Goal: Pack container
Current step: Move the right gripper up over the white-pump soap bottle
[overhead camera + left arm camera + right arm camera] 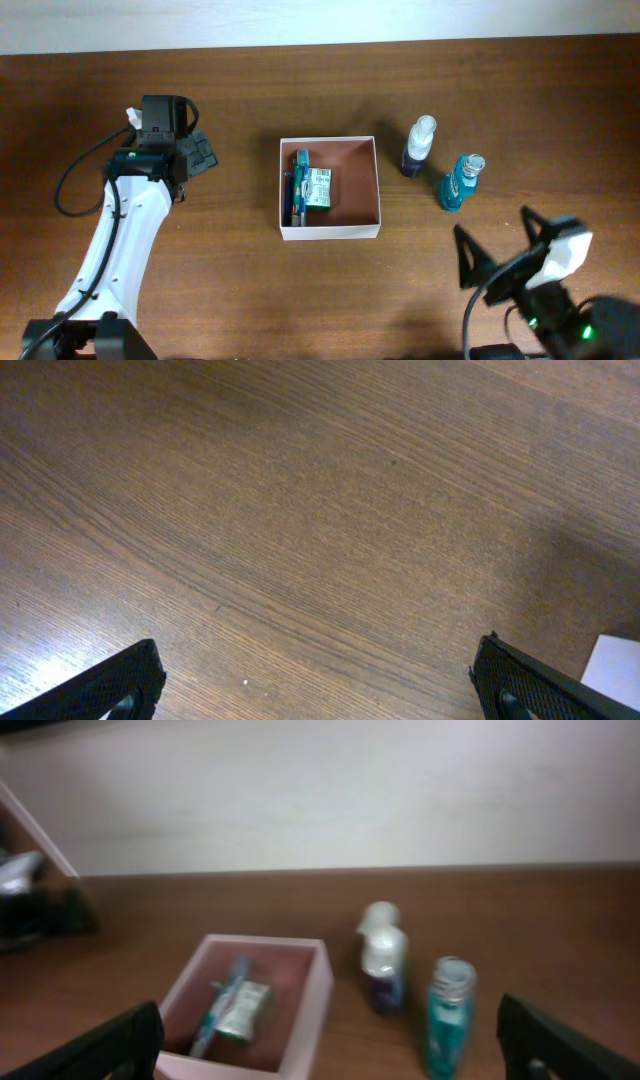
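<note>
I hold my right hand [493, 240] open and empty near the spray bottle [418, 147] and teal bottle [460, 183], both unpacked beside the half-filled container [360, 185] mid-surface [300, 90], while my left hand [205, 153], also open, stays out of the way.

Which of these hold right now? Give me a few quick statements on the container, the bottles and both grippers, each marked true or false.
1. The container already holds a green-and-white packet. True.
2. Both bottles stand inside the container. False: the spray bottle and the teal bottle stand on the table beside it.
3. The left gripper is shut on a bottle. False: it is open and empty.
4. The right gripper is open and holds nothing. True.
</note>
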### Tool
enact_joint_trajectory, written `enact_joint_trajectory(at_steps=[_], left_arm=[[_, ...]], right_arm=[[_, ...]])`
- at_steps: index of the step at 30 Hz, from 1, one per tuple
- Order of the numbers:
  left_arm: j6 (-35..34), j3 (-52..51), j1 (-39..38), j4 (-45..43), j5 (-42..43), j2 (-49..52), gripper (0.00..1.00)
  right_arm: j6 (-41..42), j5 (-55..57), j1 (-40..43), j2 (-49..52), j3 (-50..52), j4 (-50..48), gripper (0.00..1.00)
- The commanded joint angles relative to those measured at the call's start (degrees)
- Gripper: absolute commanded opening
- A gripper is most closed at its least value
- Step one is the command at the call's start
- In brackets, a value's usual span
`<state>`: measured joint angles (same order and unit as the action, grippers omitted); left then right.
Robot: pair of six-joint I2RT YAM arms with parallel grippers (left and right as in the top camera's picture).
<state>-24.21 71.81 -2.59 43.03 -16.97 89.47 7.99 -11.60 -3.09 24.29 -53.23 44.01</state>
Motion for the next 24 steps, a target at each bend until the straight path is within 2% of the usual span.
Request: enact_joint_trajectory(at_steps=[1, 7, 11, 14, 24], left_arm=[[0.1, 0.4, 0.1, -0.1, -0.8, -0.4, 0.99], [0.1, 0.4, 0.1, -0.1, -0.8, -0.4, 0.99], [0.1, 0.4, 0.1, -0.1, -0.8, -0.4, 1.00], [0.1, 0.4, 0.1, -0.1, -0.8, -0.4, 0.99], [0.1, 0.4, 0.1, -0.1, -0.9, -0.4, 0.99]], right_arm=[[-0.5, 6.7, 0.1, 10.7, -10.0, 5.5, 0.98], [-2.3, 11.6, 0.1, 29.0, -27.1, 18.4, 0.98], [-3.3, 16.0, 0.1, 38.1, -33.9, 21.0, 0.98], [-3.2, 19.4, 0.1, 41.9, -35.1, 21.2, 0.98], [-3.3, 18.1, 0.1, 50.9, -35.1, 22.2, 0.98]])
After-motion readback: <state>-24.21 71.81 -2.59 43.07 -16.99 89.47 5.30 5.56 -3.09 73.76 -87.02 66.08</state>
